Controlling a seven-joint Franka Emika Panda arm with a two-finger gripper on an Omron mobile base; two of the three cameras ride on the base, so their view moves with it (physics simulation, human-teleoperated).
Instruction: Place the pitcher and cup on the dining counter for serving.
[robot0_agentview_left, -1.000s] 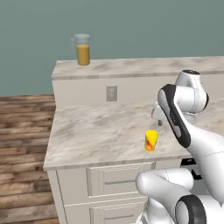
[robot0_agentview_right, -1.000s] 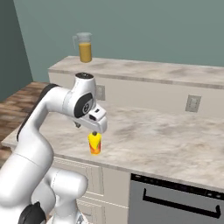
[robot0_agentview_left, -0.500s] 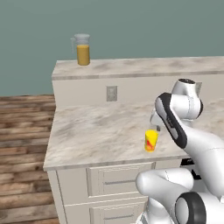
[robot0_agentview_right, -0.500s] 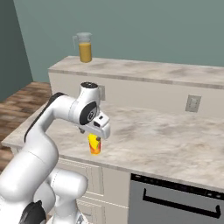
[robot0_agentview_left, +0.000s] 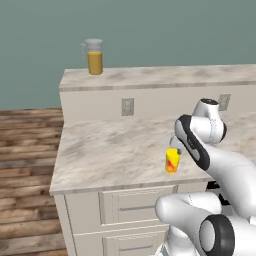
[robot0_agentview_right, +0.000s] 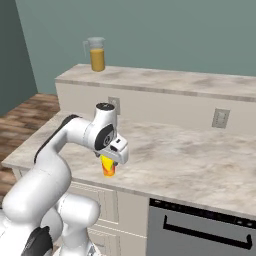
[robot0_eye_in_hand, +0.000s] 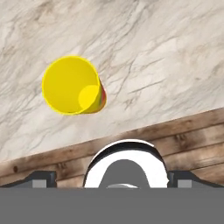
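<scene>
The pitcher (robot0_agentview_left: 94, 56) (robot0_agentview_right: 97, 54), clear glass with orange liquid, stands upright at the left end of the dining counter (robot0_agentview_left: 165, 77) (robot0_agentview_right: 165, 82). The small yellow cup (robot0_agentview_left: 172, 160) (robot0_agentview_right: 108, 168) stands upright on the lower worktop (robot0_agentview_left: 110, 147) near its front edge. My gripper (robot0_agentview_right: 111, 158) hangs just above the cup and points down at it. In the hand view the cup (robot0_eye_in_hand: 72, 85) lies up and to the left of centre, seen from above. The gripper (robot0_eye_in_hand: 113, 177) is open, its fingertips (robot0_eye_in_hand: 41, 178) far apart with nothing between them.
Wall outlets (robot0_agentview_left: 127, 106) (robot0_agentview_right: 219, 118) sit in the cream half-wall under the dining counter. Drawers (robot0_agentview_left: 135, 207) and a dishwasher (robot0_agentview_right: 200, 230) front the lower worktop. Wood floor (robot0_agentview_left: 25, 150) lies to the left. The worktop edge runs close to the cup.
The arm has dipped a little and the hand has sunk slightly lower over the cup. Cup and pitcher stay where they were.
</scene>
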